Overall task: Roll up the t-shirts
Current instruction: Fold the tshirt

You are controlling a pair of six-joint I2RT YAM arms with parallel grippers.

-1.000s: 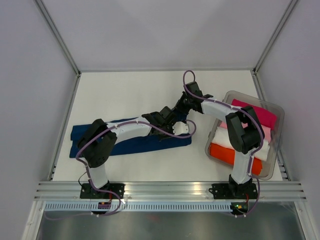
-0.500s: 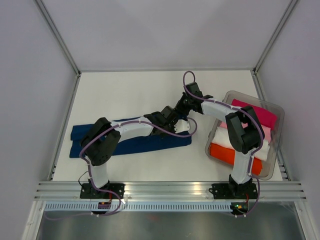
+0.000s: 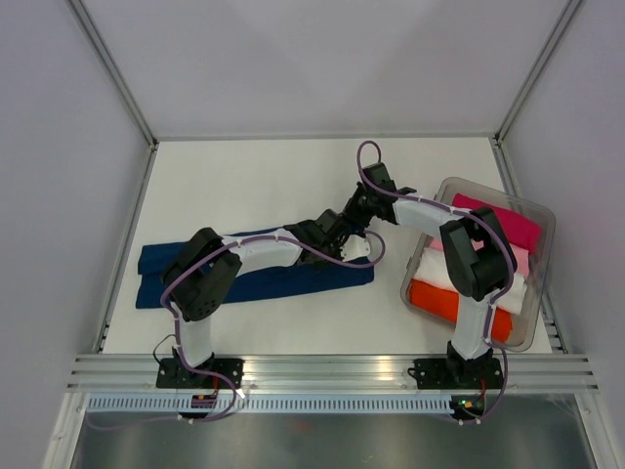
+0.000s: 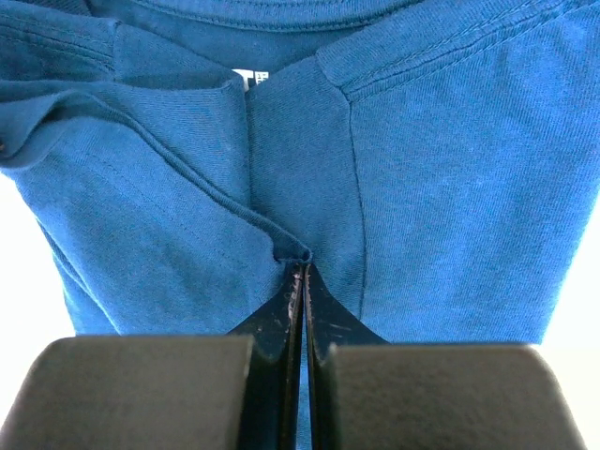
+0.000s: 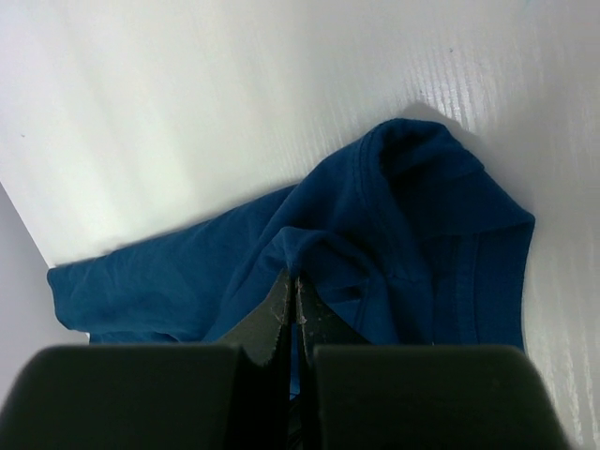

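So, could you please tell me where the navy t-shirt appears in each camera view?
Top external: navy t-shirt, a long folded strip left of centre.
Left wrist: fills nearly the whole frame, left gripper shut on a fold.
Right wrist: lower middle and right, right gripper shut on it.
Shared landmark: its stitched hem, seen by both wrist cameras.

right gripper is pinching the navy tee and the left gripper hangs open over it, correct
Not quite: the left gripper isn't open. The left wrist view shows its jaws shut on a fold of the navy tee. The right gripper does pinch the tee, as you said.
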